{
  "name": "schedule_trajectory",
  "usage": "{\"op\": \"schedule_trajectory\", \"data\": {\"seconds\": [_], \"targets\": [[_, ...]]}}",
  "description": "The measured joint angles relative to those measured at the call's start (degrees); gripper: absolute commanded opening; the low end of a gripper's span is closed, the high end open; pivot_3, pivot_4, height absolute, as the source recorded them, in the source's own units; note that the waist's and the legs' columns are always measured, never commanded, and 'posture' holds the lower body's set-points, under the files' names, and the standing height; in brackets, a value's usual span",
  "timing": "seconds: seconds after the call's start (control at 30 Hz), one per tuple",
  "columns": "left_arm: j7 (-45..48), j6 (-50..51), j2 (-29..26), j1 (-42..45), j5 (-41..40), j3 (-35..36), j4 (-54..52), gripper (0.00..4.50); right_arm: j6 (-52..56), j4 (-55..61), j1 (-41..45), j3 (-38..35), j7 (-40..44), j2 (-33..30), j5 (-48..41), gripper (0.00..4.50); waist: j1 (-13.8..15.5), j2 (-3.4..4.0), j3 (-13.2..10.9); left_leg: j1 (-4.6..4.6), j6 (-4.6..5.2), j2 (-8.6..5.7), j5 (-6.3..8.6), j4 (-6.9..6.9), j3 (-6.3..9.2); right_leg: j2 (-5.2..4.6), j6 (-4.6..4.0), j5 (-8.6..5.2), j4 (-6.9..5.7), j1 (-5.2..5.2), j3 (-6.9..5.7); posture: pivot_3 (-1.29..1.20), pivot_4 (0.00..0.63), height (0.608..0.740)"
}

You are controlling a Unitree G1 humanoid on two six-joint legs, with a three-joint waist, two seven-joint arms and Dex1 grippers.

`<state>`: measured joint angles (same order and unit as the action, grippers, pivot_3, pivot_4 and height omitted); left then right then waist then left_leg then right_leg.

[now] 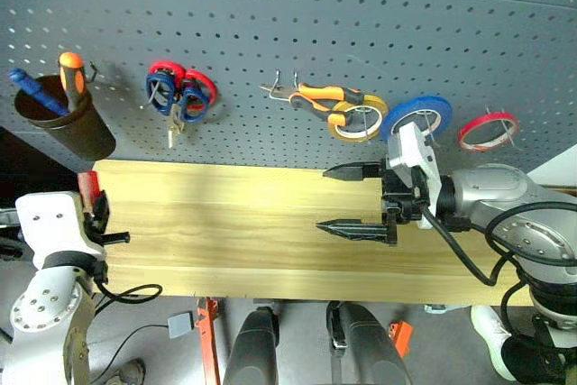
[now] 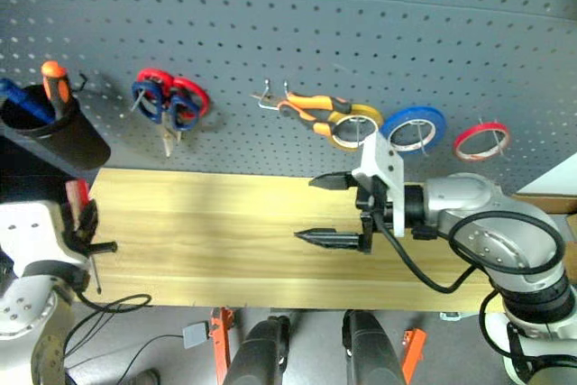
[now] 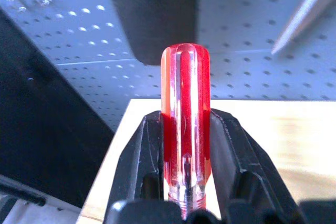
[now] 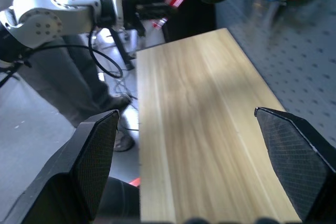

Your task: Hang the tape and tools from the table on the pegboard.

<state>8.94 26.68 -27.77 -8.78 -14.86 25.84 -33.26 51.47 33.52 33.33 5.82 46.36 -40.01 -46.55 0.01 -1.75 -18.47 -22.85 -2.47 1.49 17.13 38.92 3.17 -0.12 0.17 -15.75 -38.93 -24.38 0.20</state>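
Observation:
My left gripper (image 1: 97, 212) is at the table's left end, shut on the screwdriver (image 3: 184, 87), whose clear red handle stands up between the black fingers (image 3: 239, 150). That handle (image 1: 87, 185) also shows in the head view. My right gripper (image 1: 353, 200) hovers open over the middle of the wooden table (image 1: 225, 223), pointing left with nothing between its fingers. On the grey pegboard (image 1: 288, 24) hang the blue-handled scissors (image 1: 162, 96) together with a red-handled pair (image 1: 198, 86), the orange-and-black pliers (image 1: 325, 96) and the thin red tape (image 1: 487, 130).
A black cup (image 1: 77, 128) on the pegboard's left holds an orange-handled tool (image 1: 71, 74) and a blue one (image 1: 34, 89). A yellow tape roll (image 1: 358, 121) and a blue roll (image 1: 416, 116) hang between the pliers and the red tape. Clamps (image 1: 209, 331) sit under the table's front edge.

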Motion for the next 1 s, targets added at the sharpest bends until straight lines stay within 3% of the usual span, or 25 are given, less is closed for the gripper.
{"op": "schedule_trajectory", "data": {"seconds": [0.27,0.53,0.7,1.0], "targets": [[4.6,-5.3,-6.3,20.1,0.7,-4.8,-2.8,0.85,-2.9,0.1,-0.1,-0.7,0.9,0.2,0.3,4.5,-0.1,0.01,0.0,-0.03,-0.16,0.01,-0.09,-0.05,-0.1,0.01,0.0,0.0,0.07,-0.01,0.01,0.01,0.304,0.74],[4.9,-2.7,-7.4,30.3,-0.2,-5.9,-2.9,0.85,-4.1,0.0,-0.1,-1.7,1.8,0.5,-0.4,4.5,-0.1,0.0,0.0,-0.08,-0.18,0.01,-0.1,0.0,-0.06,0.01,0.0,0.0,0.06,-0.02,-0.05,0.03,0.296,0.74],[4.0,0.3,-10.2,33.7,-0.2,-2.1,-2.9,0.85,-4.1,-0.2,0.0,-1.9,3.2,0.1,-1.6,4.5,-0.2,0.0,0.0,-0.02,-0.21,0.02,-0.12,0.0,-0.09,0.03,0.0,0.0,0.0,-0.01,-0.04,0.05,0.286,0.74],[1.1,2.7,-10.5,34.3,-0.3,8.0,3.0,0.85,-4.3,-2.4,1.3,-2.2,4.9,-0.1,-1.7,4.5,0.3,-0.02,0.0,-0.04,-0.28,0.04,-0.16,0.05,0.01,0.04,0.0,0.0,-0.03,0.0,-0.16,0.07,0.268,0.74]]}}
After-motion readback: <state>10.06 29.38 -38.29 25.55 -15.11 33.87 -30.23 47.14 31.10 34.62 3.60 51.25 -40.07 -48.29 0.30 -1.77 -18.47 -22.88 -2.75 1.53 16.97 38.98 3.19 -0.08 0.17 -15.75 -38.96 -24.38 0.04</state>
